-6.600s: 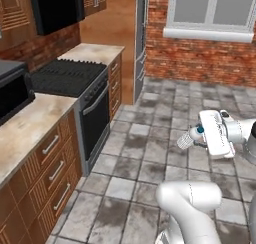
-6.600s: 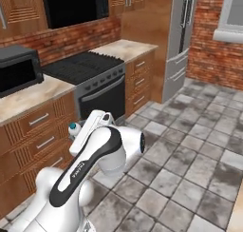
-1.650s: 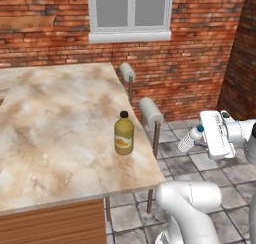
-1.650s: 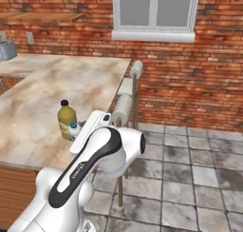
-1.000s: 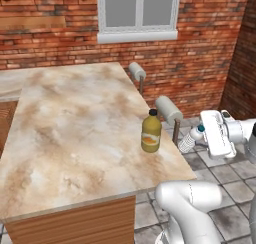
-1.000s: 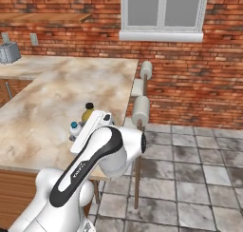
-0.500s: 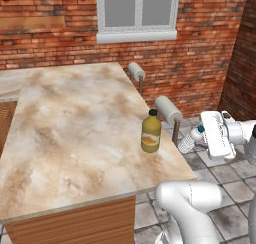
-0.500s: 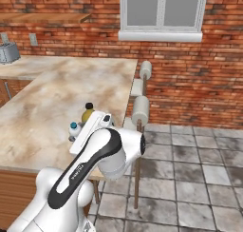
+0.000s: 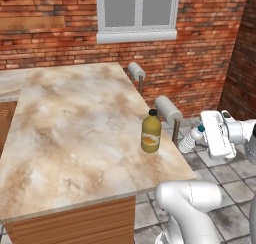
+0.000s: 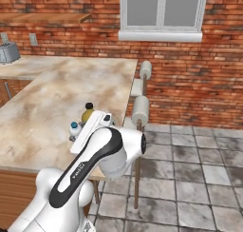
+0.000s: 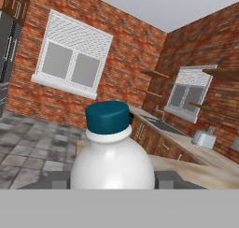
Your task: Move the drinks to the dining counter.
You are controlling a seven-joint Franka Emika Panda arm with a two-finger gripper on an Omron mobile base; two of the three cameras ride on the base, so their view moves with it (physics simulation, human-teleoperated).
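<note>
Gripping rounded white water bottle (image 11: 112, 164), teal-capped.

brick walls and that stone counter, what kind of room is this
Most likely a home kitchen's dining area: a marbled stone dining counter with cushioned stools at its edge, and a toaster on the wooden-cabinet counter behind.

The broad beige-brown marbled stone counter (image 9: 75, 133) is overlooked from behind, left and right, sharing the squat yellow juice bottle (image 9: 150, 133); the hand view is pressed against a teal-capped white bottle (image 11: 111, 161).
</note>
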